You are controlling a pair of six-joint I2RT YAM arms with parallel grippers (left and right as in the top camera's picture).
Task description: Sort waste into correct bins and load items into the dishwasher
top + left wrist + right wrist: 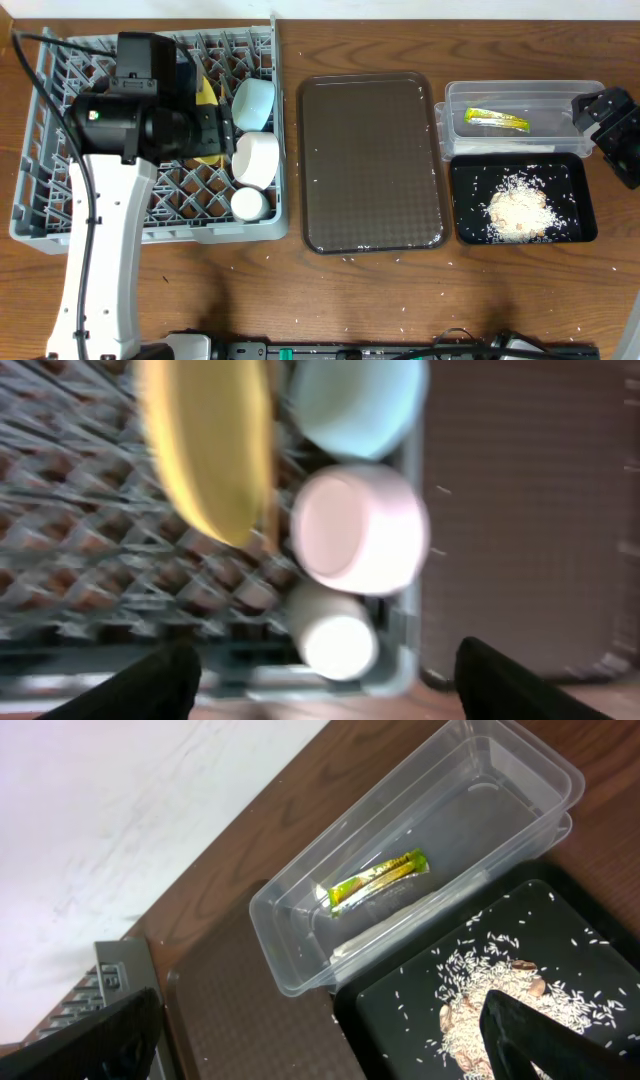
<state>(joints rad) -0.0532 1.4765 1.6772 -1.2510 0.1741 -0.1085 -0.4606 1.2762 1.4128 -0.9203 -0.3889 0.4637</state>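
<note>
The wrapper (378, 880) lies in the clear tub (290, 975) and the crumbs (518, 208) in the black tray (588, 200), so the waste looks sorted. In the rack (40, 215), the plate (205, 440) stands on edge beside the blue bowl (355, 405), white bowl (360, 528) and cup (335, 635). The chopsticks may be behind the plate, but it is too blurred to say. The left gripper (327, 660) and right gripper (320, 1010) both hang spread wide and empty.

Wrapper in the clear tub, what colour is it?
The wrapper is green and yellow, seen best in the right wrist view.
</note>
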